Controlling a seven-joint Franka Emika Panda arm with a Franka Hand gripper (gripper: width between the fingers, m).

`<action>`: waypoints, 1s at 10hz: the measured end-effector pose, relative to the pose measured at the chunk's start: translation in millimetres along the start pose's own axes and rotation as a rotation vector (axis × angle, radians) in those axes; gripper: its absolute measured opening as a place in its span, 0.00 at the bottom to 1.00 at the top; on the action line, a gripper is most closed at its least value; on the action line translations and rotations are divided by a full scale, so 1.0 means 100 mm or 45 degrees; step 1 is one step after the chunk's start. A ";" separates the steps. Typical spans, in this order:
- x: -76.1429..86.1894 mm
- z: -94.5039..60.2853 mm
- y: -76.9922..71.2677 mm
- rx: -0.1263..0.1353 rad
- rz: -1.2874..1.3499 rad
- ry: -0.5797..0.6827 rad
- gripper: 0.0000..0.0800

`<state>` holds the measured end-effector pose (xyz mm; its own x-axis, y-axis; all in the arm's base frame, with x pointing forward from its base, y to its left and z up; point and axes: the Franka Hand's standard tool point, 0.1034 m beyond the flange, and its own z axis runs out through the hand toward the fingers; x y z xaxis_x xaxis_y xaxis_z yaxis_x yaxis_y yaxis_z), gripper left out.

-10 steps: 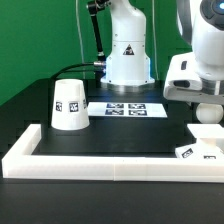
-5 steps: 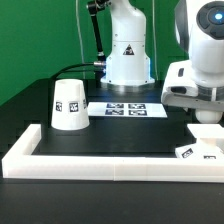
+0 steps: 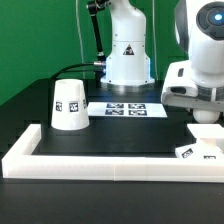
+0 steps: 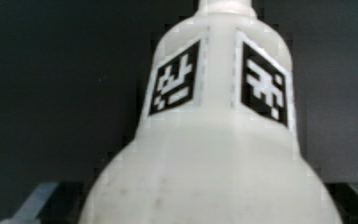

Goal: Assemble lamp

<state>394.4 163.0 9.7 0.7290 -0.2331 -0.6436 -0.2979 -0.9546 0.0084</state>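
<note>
In the wrist view the white bulb fills the picture, with two black-and-white tags on its faces, and it sits between my gripper's fingers. In the exterior view my gripper is shut on the bulb at the exterior view's right, just above the low white base block. I cannot tell whether the bulb touches the base. The tapered white cone shade stands upright on the table at the exterior view's left, apart from the gripper.
The marker board lies flat at the back, in front of the arm's white pedestal. A long low white border rail runs along the table's front and up the exterior view's left side.
My gripper has come down a little over the bulb and closed on it, then stayed still. The shade and base have not moved.
</note>
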 end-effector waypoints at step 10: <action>-0.06 -0.81 0.04 0.077 -0.024 0.168 0.72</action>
<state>438.9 146.0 75.8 0.8082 -0.2411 -0.5372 -0.3167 -0.9471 -0.0513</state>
